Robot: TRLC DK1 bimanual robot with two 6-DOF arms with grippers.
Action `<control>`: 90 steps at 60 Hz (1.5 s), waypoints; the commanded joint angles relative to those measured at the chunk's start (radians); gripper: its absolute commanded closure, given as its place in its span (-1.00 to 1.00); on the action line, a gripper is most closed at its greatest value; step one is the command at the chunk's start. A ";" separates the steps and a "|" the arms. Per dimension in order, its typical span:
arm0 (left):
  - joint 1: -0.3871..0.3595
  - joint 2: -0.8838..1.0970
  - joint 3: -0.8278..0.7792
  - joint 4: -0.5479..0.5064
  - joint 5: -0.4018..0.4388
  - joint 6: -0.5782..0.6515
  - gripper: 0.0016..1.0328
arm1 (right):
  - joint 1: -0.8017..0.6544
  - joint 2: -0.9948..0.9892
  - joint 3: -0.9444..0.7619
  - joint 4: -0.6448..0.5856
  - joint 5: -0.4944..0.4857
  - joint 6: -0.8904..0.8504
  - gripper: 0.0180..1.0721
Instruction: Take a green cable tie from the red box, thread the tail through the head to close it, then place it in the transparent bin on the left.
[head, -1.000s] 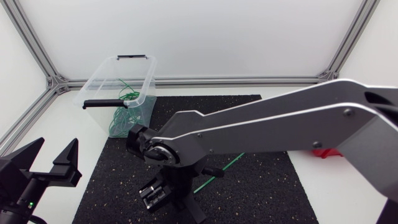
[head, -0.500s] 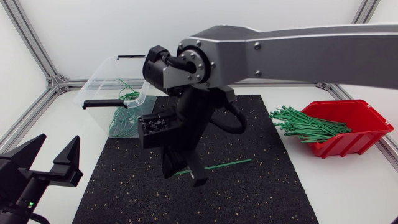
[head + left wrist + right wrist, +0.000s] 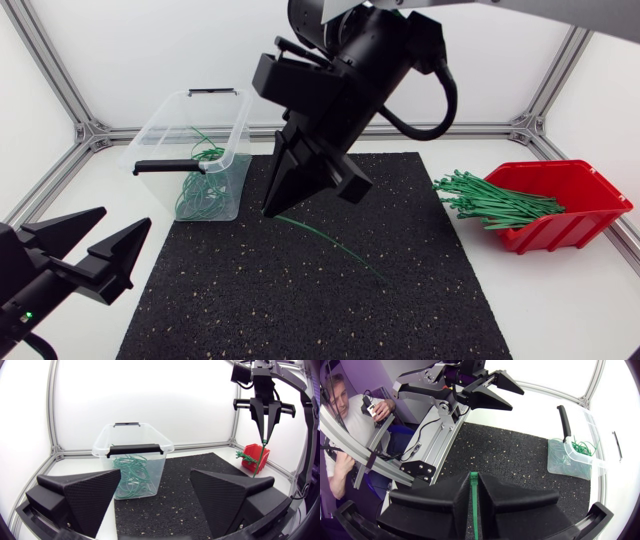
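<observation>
One green cable tie [image 3: 330, 240] hangs from the right claw [image 3: 280, 200], which is raised over the middle of the black mat [image 3: 300, 310]. Its two fingers are pinched narrow on the tie near the head end. The rest runs in a gentle curve, slanting down to the right toward the mat, with the tail not threaded. I cannot tell whether the tip touches the mat. The left claw [image 3: 127, 217] sits at the near left corner, fingers spread wide with nothing between them. At the far left, on the corner of the mat, the clear bin [image 3: 190, 95] holds looped green ties [image 3: 200, 185]. At the right, well apart from both claws, a bundle of green ties [image 3: 490, 200] spills from the left side of the red box [image 3: 575, 215].
</observation>
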 commanded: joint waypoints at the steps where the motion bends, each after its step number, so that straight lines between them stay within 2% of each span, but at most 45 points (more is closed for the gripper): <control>1: 0.030 0.065 0.065 -0.007 0.049 -0.035 -0.86 | -0.019 0.031 0.050 -0.036 -0.024 -0.020 0.73; 5: 0.081 0.154 0.115 -0.010 0.134 -0.036 -0.86 | -0.036 0.045 0.088 -0.060 -0.043 -0.020 0.73; 9: 0.160 0.306 0.198 -0.025 0.291 -0.044 -0.83 | -0.065 0.080 0.163 -0.108 -0.089 -0.030 0.73; 21: 0.231 0.567 0.327 -0.027 0.484 -0.018 -0.83 | -0.098 0.156 0.292 -0.189 -0.139 -0.061 0.73; 28: 0.219 0.599 0.338 -0.007 0.533 0.017 -0.83 | -0.102 0.183 0.318 -0.200 -0.148 -0.072 0.73; 33: 0.188 0.585 0.336 0.000 0.558 0.103 -0.83 | -0.108 0.202 0.341 -0.212 -0.157 -0.079 0.73; 36: 0.165 0.571 0.335 0.009 0.558 0.218 -0.83 | -0.115 0.211 0.355 -0.218 -0.163 -0.086 0.73; 39: 0.131 0.553 0.327 0.010 0.556 0.395 -0.83 | -0.119 0.219 0.369 -0.227 -0.172 -0.090 0.73; 40: 0.121 0.545 0.324 0.009 0.553 0.409 -0.83 | -0.121 0.220 0.373 -0.229 -0.177 -0.092 0.73; 46: 0.081 0.553 0.329 0.009 0.553 0.416 -0.83 | -0.125 0.223 0.375 -0.235 -0.185 -0.101 0.73; 56: 0.001 0.637 0.341 0.010 0.564 0.496 -0.83 | -0.125 0.229 0.381 -0.246 -0.201 -0.113 0.73; 65: -0.042 0.748 0.362 0.032 0.644 0.553 -0.83 | -0.118 0.229 0.375 -0.253 -0.206 -0.119 0.73; 73: -0.064 0.763 0.372 0.105 0.702 0.551 -0.83 | -0.113 0.229 0.373 -0.269 -0.217 -0.135 0.73; 79: -0.067 0.807 0.395 0.141 0.805 0.553 -0.77 | -0.108 0.231 0.369 -0.276 -0.226 -0.153 0.73; 90: -0.076 0.912 0.425 0.250 0.898 0.553 -0.77 | -0.096 0.248 0.370 -0.289 -0.232 -0.173 0.73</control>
